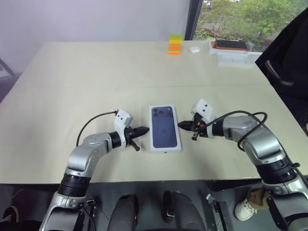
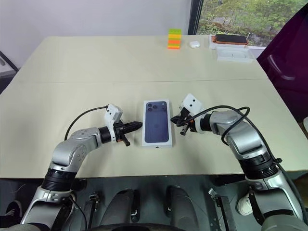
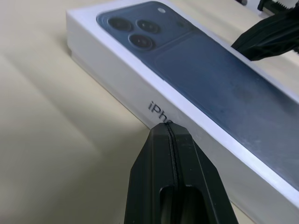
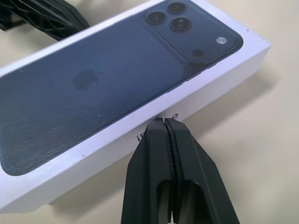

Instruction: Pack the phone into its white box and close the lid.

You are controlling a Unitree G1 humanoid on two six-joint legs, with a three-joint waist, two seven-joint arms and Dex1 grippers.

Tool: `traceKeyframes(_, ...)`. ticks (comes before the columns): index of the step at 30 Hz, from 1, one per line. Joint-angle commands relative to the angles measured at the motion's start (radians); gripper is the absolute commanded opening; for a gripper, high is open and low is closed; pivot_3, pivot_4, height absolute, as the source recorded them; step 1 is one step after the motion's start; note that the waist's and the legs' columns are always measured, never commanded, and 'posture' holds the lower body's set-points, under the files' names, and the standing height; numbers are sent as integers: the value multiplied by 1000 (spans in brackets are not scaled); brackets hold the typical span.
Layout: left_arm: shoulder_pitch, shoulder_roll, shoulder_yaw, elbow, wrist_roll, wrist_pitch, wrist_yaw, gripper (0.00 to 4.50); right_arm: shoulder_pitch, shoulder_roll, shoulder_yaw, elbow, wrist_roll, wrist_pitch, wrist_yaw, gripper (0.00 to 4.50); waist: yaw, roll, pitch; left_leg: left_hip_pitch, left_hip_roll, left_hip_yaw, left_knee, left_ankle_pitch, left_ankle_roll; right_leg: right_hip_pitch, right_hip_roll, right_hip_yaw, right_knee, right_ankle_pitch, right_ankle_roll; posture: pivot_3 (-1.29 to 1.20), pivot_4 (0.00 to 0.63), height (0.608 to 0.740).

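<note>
The lid (image 1: 165,128), phone picture up, sits on the table (image 1: 96,86) between both sets of fingers, left (image 1: 142,130) and right (image 1: 185,125), each pressed together at its sides. Closing looks nearly finished; next, likely squaring or pressing it down.

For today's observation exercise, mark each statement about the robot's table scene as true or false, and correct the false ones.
1. The white rectangular cardboard lid printed with a dark blue phone picture sits closed on the beige table. True.
2. The left tool is open wide. False: its fingers are shut.
3. The right tool points at the lid's side, fingers shut. True.
4. The stack of coloured blocks stands beside the lid. False: it stands at the far edge.
</note>
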Motion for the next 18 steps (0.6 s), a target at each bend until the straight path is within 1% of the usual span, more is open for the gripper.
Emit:
traceKeyframes(1,10,4,-19,-27,8,-28,-11,0,7,2,3,-33,-4,-23,20,42,0,0,0,0,0,0,0,0,0,0,0,0,0,0,0,0,150,740)
traceKeyframes(6,15,4,-15,-20,20,-39,-6,0,21,-2,14,-22,-35,-48,31,42,-1,0,0,0,0,0,0,0,0,0,0,0,0,0,0,0,150,740)
traceKeyframes(9,2,17,13,-8,23,-66,-8,0,16,-6,12,-23,-37,-42,40,42,-1,0,0,0,0,0,0,0,0,0,0,0,0,0,0,0,150,740)
traceKeyframes(13,-75,-1,92,24,-37,-60,11,0,-68,22,-74,77,-27,-68,0,42,0,0,0,0,0,0,1,0,0,0,0,0,1,0,0,0,150,740)
traceKeyframes(16,-139,-29,105,55,-32,-76,37,0,-123,47,-94,130,-39,-116,-21,42,1,0,0,0,0,1,1,1,-1,0,0,0,1,1,-1,0,150,740)
traceKeyframes(18,-198,-53,96,121,-13,-107,40,0,-168,93,-101,162,-40,-125,-51,42,1,0,0,0,0,0,1,1,-1,1,0,-1,0,0,0,0,150,740)
